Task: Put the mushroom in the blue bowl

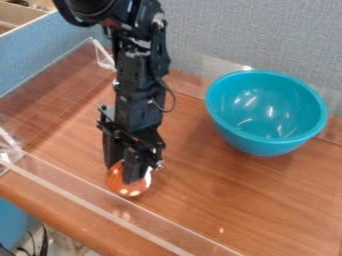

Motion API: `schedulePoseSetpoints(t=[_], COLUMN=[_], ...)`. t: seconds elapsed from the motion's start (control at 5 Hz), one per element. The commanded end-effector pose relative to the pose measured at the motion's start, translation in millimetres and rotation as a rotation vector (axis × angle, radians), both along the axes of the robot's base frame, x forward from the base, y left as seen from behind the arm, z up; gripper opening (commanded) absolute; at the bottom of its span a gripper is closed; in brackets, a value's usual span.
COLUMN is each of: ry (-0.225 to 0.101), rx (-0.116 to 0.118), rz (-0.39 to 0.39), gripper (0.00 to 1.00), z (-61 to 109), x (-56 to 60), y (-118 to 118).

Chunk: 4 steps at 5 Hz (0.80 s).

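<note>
My hand [131,176] is clamped tight on the mushroom [130,181]. I'd lift straight up (clear of the table [227,190]) before swinging toward the blue bowl [266,111].

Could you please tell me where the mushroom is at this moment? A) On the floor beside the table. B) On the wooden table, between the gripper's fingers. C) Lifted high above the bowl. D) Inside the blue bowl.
B: the mushroom sits low on the wooden table with the gripper shut around it, well apart from the blue bowl, which holds nothing visible.
</note>
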<state>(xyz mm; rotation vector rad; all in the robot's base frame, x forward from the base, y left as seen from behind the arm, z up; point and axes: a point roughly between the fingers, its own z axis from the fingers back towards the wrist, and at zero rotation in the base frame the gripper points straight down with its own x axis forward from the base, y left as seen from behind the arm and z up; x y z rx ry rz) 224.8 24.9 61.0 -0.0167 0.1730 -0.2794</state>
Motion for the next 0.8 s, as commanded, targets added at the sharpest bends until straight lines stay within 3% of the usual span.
schedulePoseSetpoints(t=[0.0, 0.6], ry=[-0.057, -0.06], rx=[-0.001, -0.014], rz=[0.01, 0.011], gripper=[0.0, 0.0], z=[13.7, 11.9], x=[4.0, 3.8], y=[5.5, 6.0])
